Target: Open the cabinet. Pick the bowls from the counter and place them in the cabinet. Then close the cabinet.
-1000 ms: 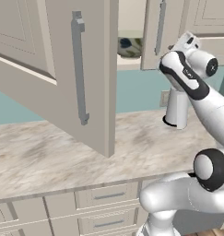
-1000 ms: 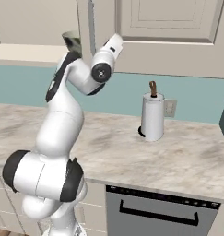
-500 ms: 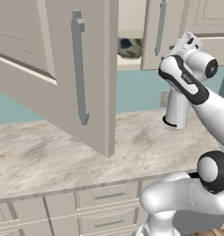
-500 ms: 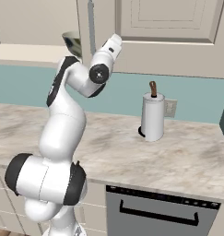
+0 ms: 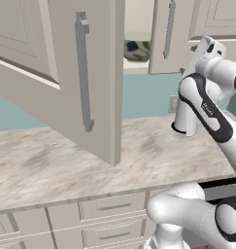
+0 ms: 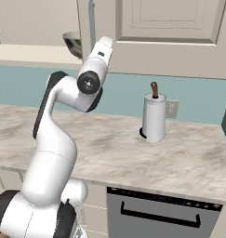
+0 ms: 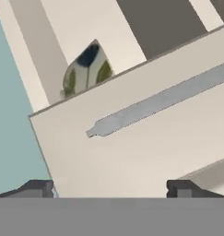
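**Left cabinet door open, floral bowl on the shelf, pincer spread wide and empty**

We see the beige wall cabinet with raised-panel doors (image 5: 66,73), one standing open. Its left door swings far out over the long beige-grey marbled stone counter (image 5: 51,165); the right door (image 5: 165,36) is closed. Each door carries a long grey bar handle (image 5: 83,78) whose long axis runs vertically.

In the gap between the doors we note the greyish-white round bowl with dark blue floral marks (image 5: 137,51) sitting inside the cabinet on its lower shelf, upright, mouth facing up. In the right base view the same bowl shows at the shelf edge, just left of the right door's edge. We cannot make out a second bowl.

The white arm's two-finger gripper (image 7: 110,186) is raised near the closed right door. In the hand view its two dark tips stand far apart with nothing between them, so we record the pincer as wide and empty. The door face lies directly ahead, its handle crossing the view as a diagonal bar, the bowl peeking past the door edge.

A white paper-towel roll on an upright holder (image 6: 154,118) stands on the counter against the teal wall.
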You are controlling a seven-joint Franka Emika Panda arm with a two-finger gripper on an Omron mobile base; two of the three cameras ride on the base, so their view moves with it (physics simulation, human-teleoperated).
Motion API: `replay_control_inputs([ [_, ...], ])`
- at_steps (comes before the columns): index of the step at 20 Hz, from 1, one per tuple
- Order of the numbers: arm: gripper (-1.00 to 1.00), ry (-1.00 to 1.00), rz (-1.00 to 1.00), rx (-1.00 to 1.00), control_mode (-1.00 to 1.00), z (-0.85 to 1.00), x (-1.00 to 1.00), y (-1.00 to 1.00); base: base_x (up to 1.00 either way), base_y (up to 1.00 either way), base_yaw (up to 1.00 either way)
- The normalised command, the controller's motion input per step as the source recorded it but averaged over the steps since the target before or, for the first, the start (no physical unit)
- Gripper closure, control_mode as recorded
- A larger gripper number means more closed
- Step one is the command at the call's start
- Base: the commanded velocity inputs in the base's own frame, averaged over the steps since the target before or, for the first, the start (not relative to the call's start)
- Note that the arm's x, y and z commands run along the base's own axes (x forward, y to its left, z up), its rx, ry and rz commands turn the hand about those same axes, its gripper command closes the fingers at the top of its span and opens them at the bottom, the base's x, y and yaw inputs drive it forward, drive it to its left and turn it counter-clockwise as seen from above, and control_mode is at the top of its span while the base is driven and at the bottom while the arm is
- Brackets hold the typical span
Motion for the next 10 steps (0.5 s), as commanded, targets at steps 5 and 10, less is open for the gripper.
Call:
replay_control_inputs([
  [5,-1.00,0.23,-0.12,-0.39,-1.00,0.01,-1.00,0.53,0.00,0.00,0.00],
  [10,-1.00,0.27,-0.31,-0.44,-1.00,0.00,-0.86,0.52,0.00,0.00,0.00],
])
